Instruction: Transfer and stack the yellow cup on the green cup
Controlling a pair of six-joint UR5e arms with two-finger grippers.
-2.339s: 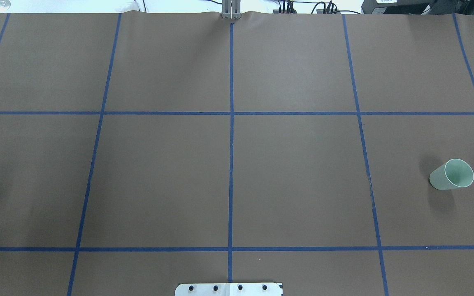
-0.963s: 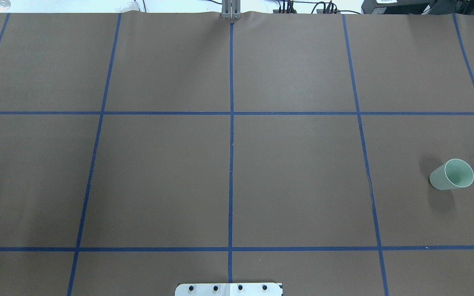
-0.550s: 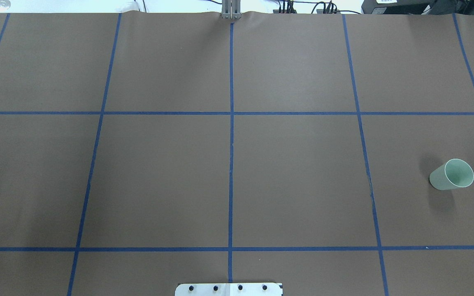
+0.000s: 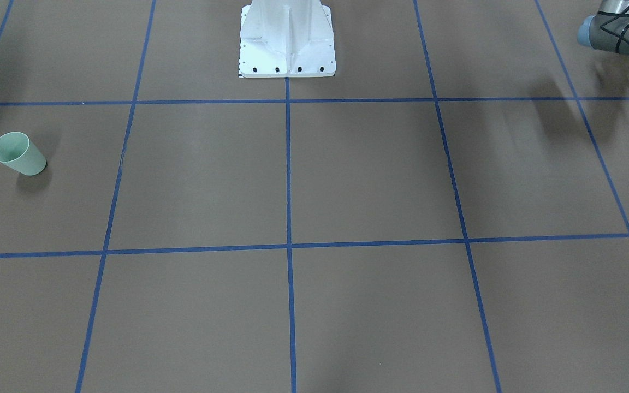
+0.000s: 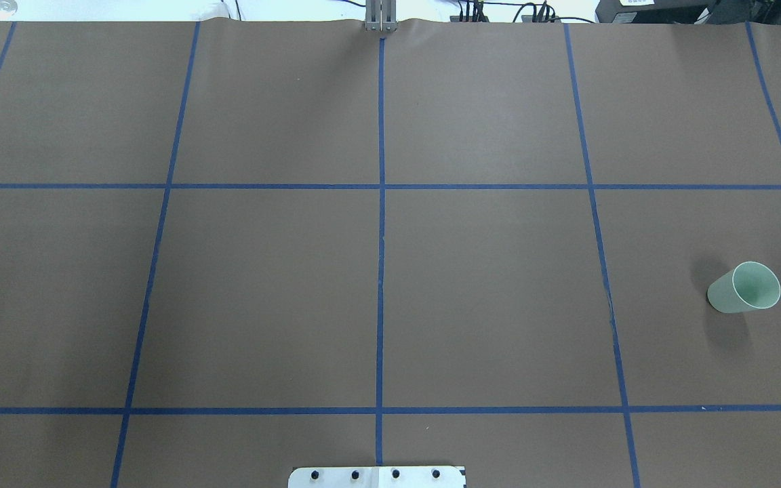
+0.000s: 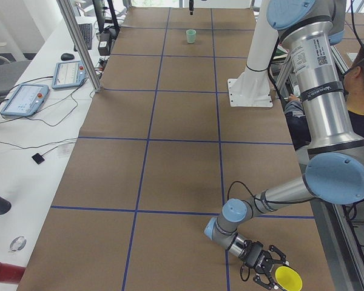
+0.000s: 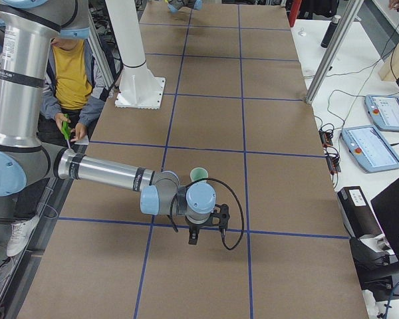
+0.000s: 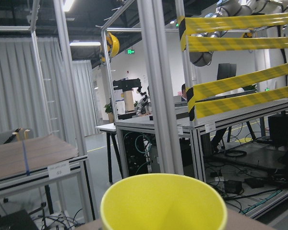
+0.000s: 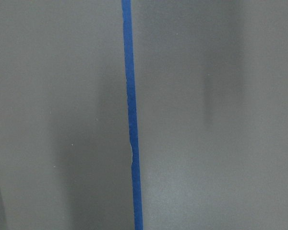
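At the near end of the left-side view, the yellow cup (image 6: 289, 279) is held above the brown paper-covered table (image 5: 485, 271), close to the robot's edge. It is a smooth, glossy plastic tumbler with a round open mouth, and its rim fills the bottom of the left wrist view (image 8: 163, 203). The black left gripper (image 6: 268, 268) holds the cup. It is partly open, closing around the cup.

Farther on, matte paper is crossed by blue tape (image 5: 381, 271) in a grid of squares, and a white metal pedestal (image 4: 287, 38) is bolted at the robot's edge.

Far off, on the robot's right side, the green cup (image 5: 743, 289) stands upright: pale, tapered, wider at the rim, alone inside 1 square. The right gripper (image 7: 192, 238) hangs near it, pointing down; it is wide open.
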